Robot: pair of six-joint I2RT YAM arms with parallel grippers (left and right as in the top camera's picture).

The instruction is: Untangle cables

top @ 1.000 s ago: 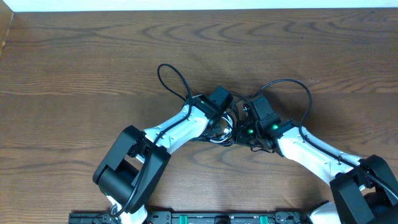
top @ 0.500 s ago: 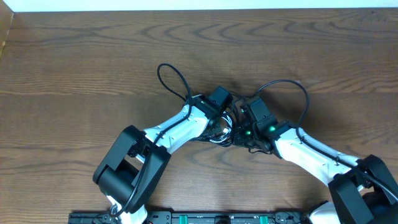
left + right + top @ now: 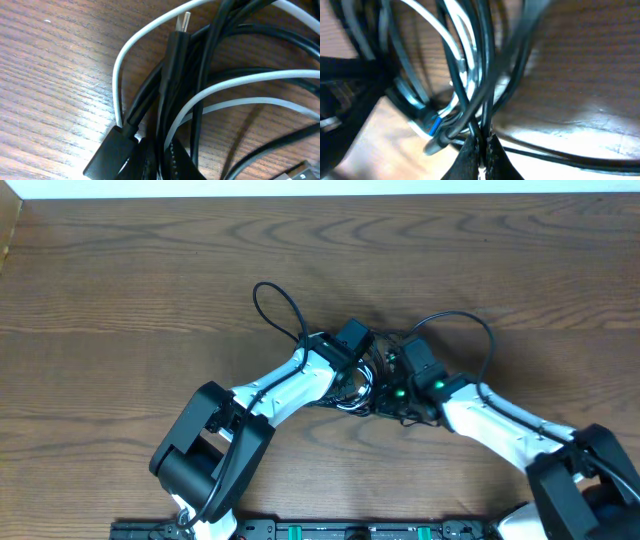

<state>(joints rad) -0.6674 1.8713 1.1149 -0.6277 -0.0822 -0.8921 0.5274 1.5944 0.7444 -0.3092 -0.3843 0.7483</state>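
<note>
The cables (image 3: 352, 395) lie in a knot mid-table between my two wrists. One black loop (image 3: 278, 304) sticks out to the back left and another (image 3: 468, 322) arcs to the right. In the left wrist view, white strands (image 3: 118, 75) and black ones cross, and a black plug (image 3: 176, 45) with a metal tip points away. My left gripper (image 3: 150, 161) is shut on black cable strands at the bottom edge. My right gripper (image 3: 481, 155) is shut on a thin black strand (image 3: 482, 125) that rises from the bundle, beside a blue-tipped connector (image 3: 434, 127).
Bare wooden tabletop (image 3: 120, 290) surrounds the knot on all sides. A pale wall edge (image 3: 320, 188) runs along the far side. The arm bases (image 3: 210, 450) and a rail (image 3: 330, 530) stand at the near edge.
My right gripper has closed its small gap onto the black strand and shifted slightly. The right black loop moved a little with it. The left arm stayed put.
</note>
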